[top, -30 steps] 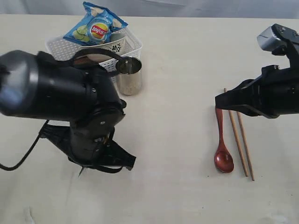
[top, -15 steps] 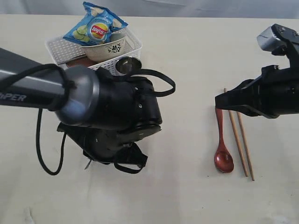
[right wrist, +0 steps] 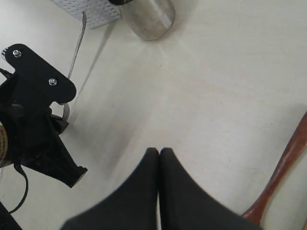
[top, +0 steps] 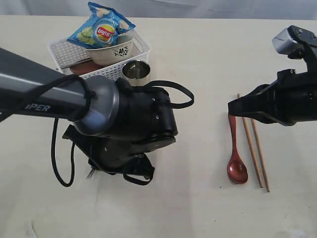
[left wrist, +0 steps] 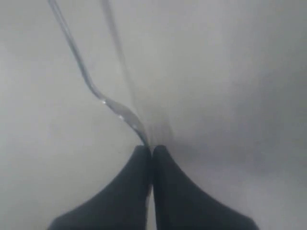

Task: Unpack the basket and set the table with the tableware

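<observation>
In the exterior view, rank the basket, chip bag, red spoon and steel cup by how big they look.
1. basket, partly hidden
2. chip bag
3. red spoon, long but thin
4. steel cup

Only the cup's top shows, so spoon versus cup is unsure.

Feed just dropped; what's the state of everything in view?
Left gripper: shut on thin silver fork.
Right gripper: shut, empty.
White lattice plastic basket: loaded.
Cream floral bowl: upright in basket.
Blue chip bag: resting on bowl.
Round steel cup: upright outside basket.
Dark red spoon: lying flat on table.
Brown wooden chopsticks: flat beside spoon.
</observation>
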`<control>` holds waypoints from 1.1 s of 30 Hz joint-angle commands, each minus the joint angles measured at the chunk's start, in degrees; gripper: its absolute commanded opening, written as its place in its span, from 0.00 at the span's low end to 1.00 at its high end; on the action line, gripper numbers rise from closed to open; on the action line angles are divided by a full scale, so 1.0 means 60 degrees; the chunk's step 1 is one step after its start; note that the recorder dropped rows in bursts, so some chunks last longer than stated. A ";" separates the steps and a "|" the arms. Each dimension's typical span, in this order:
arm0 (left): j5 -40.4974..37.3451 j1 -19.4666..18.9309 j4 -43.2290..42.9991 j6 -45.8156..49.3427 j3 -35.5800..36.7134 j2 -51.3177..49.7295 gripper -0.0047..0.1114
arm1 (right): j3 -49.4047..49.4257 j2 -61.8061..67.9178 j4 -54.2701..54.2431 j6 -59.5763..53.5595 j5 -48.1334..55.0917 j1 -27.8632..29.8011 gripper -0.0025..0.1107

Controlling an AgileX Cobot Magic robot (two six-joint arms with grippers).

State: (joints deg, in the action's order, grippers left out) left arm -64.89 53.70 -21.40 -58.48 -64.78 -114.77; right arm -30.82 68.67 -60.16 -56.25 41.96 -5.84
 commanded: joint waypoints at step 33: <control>0.3891 -0.2381 -0.1507 0.1751 0.2444 0.3136 0.04 | 0.0035 -0.0036 -0.0014 -0.0107 -0.0128 0.0051 0.02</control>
State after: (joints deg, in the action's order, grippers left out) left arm -48.72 43.73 -33.55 -51.65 -52.14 -96.44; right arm -30.82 68.67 -60.16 -56.47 41.96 -5.84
